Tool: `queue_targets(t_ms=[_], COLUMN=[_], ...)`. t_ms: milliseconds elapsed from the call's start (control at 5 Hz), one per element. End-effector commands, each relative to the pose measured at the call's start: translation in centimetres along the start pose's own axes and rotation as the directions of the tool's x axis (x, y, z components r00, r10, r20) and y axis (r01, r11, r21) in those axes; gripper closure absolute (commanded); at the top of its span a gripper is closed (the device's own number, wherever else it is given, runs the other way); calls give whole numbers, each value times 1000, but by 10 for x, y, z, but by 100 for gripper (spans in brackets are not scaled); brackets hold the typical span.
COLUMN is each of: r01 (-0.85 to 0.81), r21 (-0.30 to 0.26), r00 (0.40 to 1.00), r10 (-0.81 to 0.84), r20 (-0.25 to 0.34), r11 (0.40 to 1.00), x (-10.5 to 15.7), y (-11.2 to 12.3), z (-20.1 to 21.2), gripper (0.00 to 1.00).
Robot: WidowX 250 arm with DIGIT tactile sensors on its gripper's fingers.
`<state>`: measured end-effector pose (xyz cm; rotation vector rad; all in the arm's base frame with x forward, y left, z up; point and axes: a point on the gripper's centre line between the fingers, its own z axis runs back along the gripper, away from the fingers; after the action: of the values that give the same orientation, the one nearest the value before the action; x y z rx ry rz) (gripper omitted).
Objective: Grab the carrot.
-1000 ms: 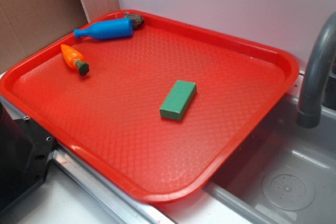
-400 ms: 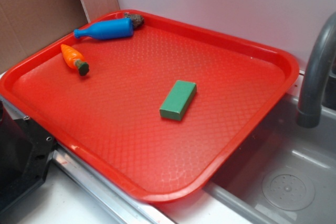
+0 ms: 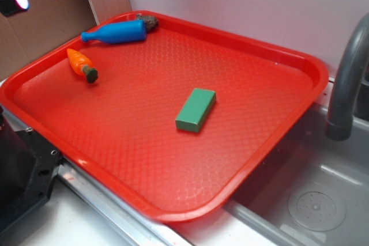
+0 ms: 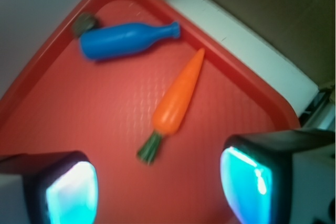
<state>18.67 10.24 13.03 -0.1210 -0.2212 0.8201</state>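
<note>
Now the gripper [image 4: 157,187] has swung in overhead, fingers spread wide and empty, with the carrot [image 4: 177,97] lying beside the blue bottle [image 4: 123,40] near the tray [image 3: 300,67] corner, ready for descent.

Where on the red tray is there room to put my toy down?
The tray is bare between the green block and the back rim, and across the whole near side in front of the block. The far left corner is crowded: the carrot and blue bottle lie there, close together.
</note>
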Motion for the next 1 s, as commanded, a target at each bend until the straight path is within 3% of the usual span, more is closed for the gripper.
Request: queue_targets(t_ms=[0, 400, 600, 800], r01=[-77, -107, -97, -107], r21=[150, 249, 265, 281], r00=[997, 993, 991, 993], r10=[77, 117, 117, 118], r20=[5, -28, -62, -24], r11=[986, 963, 959, 954], x=[16, 10, 4, -12], y=[6, 26, 30, 43], z=[-55, -89, -100, -101], gripper=[0, 0, 0, 54])
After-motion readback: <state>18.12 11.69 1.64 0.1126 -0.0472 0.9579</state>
